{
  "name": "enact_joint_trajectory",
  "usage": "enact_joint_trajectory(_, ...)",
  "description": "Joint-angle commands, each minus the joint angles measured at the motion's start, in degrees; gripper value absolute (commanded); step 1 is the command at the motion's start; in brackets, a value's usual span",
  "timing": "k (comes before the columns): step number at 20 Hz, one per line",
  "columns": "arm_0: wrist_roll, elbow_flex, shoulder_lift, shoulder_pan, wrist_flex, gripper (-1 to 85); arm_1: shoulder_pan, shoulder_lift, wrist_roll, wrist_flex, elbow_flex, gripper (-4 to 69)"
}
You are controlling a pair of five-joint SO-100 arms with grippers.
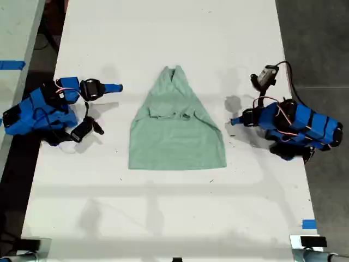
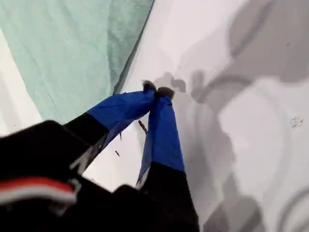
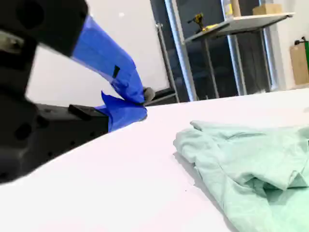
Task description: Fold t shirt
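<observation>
The pale mint-green t shirt (image 1: 177, 131) lies flat mid-table, its sides folded inward so it narrows toward the far end. My first gripper (image 1: 233, 121) is on the exterior view's right, a short way off the shirt's edge. In the first wrist view its blue tips (image 2: 157, 89) are shut on nothing above bare table, beside the t shirt (image 2: 72, 53). My second gripper (image 1: 117, 87) is on the exterior view's left, level with the shirt's narrow end and apart from it. In the second wrist view it (image 3: 144, 101) is shut and empty, with the t shirt (image 3: 251, 164) lying beyond it.
The white table (image 1: 163, 207) carries only the shirt and both arms. A blue tape mark (image 1: 308, 224) sits near its front edge on the exterior view's right. Dark floor borders the table on both sides. A shelf (image 3: 241, 21) stands beyond the table.
</observation>
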Motion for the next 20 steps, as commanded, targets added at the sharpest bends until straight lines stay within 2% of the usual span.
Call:
enact_joint_trajectory(1,-1.1,2.3,0.6,-0.5,0.3,-0.3,0.6,0.8,0.8,-0.1,2.9,1.7)
enact_joint_trajectory(10,-1.1,2.3,0.6,-0.5,0.4,-0.3,0.5,0.8,1.0,0.0,2.5,0.9)
enact_joint_trajectory(14,-1.1,2.3,0.6,-0.5,0.4,-0.3,3.3,0.6,0.1,2.6,-0.3,0.8)
enact_joint_trajectory(18,-1.1,2.3,0.6,-1.1,0.4,-0.3,0.1,-1.3,4.3,4.1,-7.0,-0.4)
enact_joint_trajectory(20,-1.1,2.3,0.6,-1.0,0.4,-0.3,-1.1,-9.6,5.4,4.5,-15.3,-1.1)
